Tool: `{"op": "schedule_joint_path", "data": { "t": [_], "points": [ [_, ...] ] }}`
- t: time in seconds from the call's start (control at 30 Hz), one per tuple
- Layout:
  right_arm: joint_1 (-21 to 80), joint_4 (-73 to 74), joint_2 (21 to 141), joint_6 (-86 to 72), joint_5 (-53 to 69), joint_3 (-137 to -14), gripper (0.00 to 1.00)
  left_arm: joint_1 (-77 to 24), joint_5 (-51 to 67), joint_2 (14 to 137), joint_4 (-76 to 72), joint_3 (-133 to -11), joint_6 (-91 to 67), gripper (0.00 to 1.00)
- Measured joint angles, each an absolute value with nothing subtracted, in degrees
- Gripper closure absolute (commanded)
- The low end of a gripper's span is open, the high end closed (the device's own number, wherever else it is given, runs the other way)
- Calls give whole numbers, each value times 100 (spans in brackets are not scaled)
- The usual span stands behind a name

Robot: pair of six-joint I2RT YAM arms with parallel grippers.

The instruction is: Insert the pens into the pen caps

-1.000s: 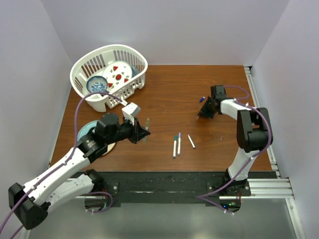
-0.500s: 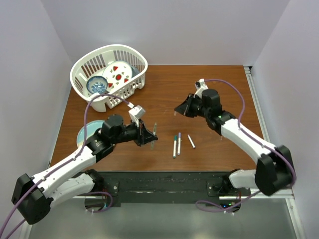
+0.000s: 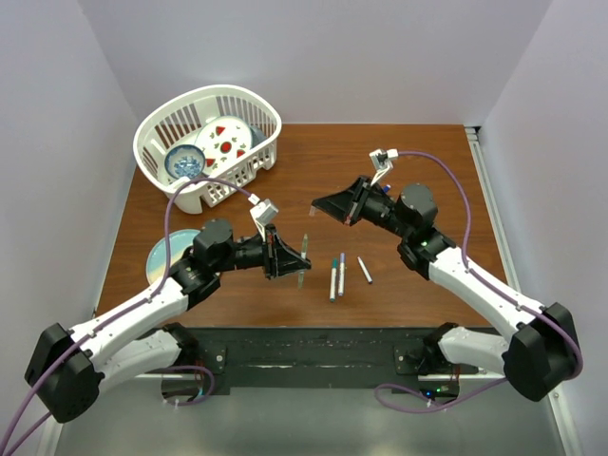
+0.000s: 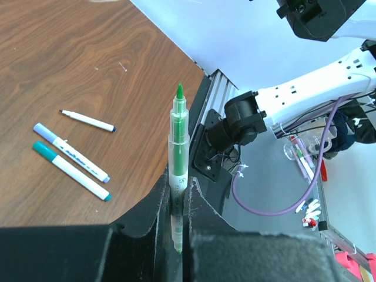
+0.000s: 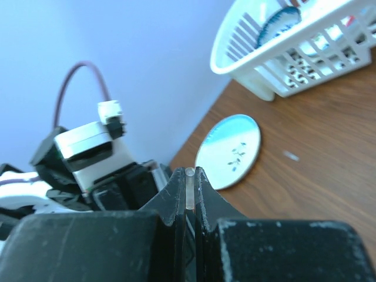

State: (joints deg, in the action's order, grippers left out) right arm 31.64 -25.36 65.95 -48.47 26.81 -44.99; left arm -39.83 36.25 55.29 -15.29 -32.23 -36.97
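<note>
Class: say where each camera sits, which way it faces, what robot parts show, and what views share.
Top: above and behind, facing down on the table; left arm and right arm show.
Left wrist: faces past left gripper, holding a green pen, toward the right arm's base.
Right wrist: faces past right gripper, shut on a clear piece, toward the left arm.
Shared with top: left wrist, three lying pens; right wrist, plate and basket.

Robotics lab test cell, plain white walls (image 3: 323, 57), wooden table (image 3: 323, 161), aluminium rail frame (image 3: 486, 190), purple cables (image 4: 273, 212).
</note>
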Motion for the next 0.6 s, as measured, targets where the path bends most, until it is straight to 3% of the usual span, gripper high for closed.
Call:
{"op": "schedule_joint_path", "data": {
  "t": [0.6],
  "points": [
    [3570, -2676, 6071, -4995, 2808, -4206, 100, -3983, 3686, 5551, -1621, -3223, -3743, 100]
  ]
}}
